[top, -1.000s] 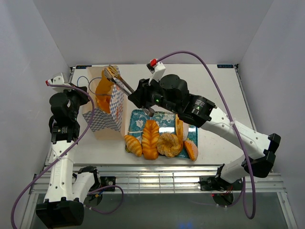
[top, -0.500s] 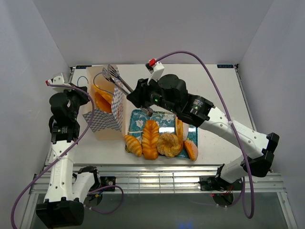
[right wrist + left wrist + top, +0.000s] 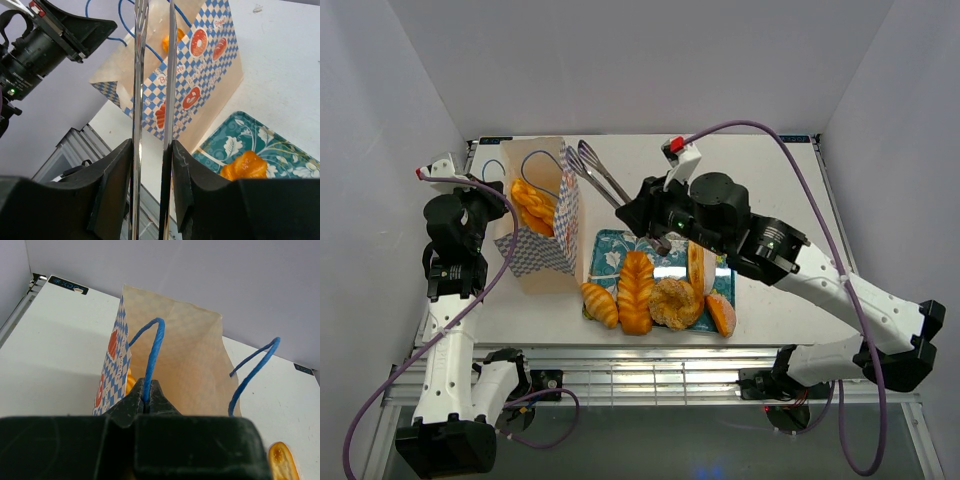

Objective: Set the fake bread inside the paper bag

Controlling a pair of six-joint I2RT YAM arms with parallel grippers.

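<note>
The paper bag point(image 3: 542, 215) stands upright at the left, mouth open, with a braided golden pastry point(image 3: 533, 205) inside. My left gripper point(image 3: 485, 197) is shut on one blue cord handle point(image 3: 152, 355), seen closely in the left wrist view point(image 3: 146, 397). My right gripper point(image 3: 645, 215) is shut on metal tongs point(image 3: 595, 172), whose empty tips hang above the bag's right edge. In the right wrist view point(image 3: 152, 150) the tongs point(image 3: 170, 75) point at the bag point(image 3: 200, 75). More fake bread lies on the tray: a croissant point(image 3: 600, 303), a braided loaf point(image 3: 636, 290), a doughnut point(image 3: 674, 303).
The teal floral tray point(image 3: 610, 250) lies right of the bag, under my right arm. A long roll point(image 3: 696, 268) and a bun point(image 3: 721, 314) rest at its right side. White walls close in the table at the back and both sides.
The pastry held by the tongs over the bag has dropped inside. The tongs have come out empty and moved right with my right arm. The left arm has not moved.
</note>
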